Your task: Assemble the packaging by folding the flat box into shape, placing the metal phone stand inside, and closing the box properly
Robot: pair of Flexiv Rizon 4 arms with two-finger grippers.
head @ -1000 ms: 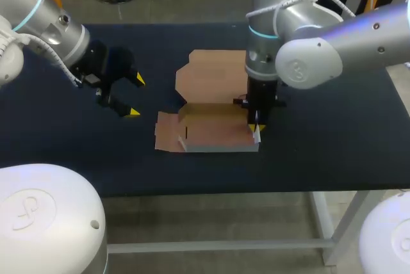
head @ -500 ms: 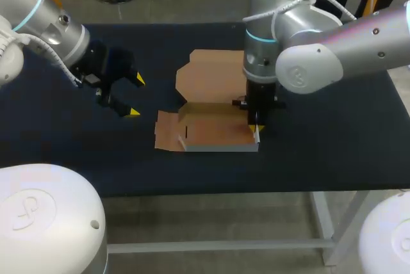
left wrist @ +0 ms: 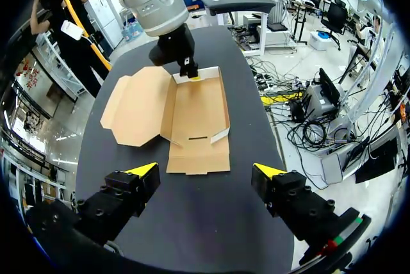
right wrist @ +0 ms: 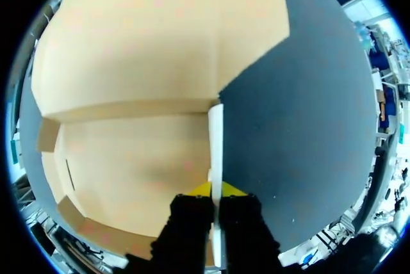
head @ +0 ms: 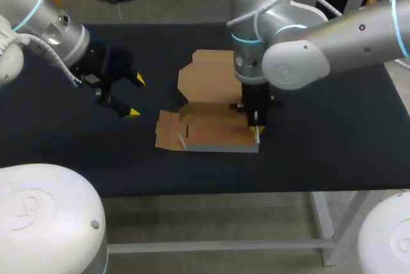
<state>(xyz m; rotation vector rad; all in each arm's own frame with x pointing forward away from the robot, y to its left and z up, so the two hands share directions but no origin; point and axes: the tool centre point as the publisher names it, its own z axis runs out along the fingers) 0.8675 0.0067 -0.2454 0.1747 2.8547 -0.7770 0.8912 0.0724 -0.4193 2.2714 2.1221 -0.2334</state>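
Pinching the side wall [right wrist: 216, 139] of the box [head: 214, 132], your right claw [head: 255, 130] has its 2 yellow tips nearly closed, 1 on each face of that thin white-edged panel. The grip looks meant to stand the wall upright at the box's right end so the tray takes shape. The arm comes straight down over it, which suits a hold on a vertical edge.

The box lies near the middle of the table [head: 333, 127], only partly formed. Its base is flat, the back wall is raised, and the broad lid panel [head: 208, 80] lies open and flat behind it. The left flap [head: 166, 132] is spread out on the table, so that end is not yet folded up.

Your left claw [head: 136, 96] hangs above the table to the left of the box, well apart from it. Its fingers are spread wide and hold nothing. From its wrist view it faces that unfolded end squarely, so it seems placed to take the left flap.

You see no phone stand in any view, so I judge the loading and closing steps are some way off.
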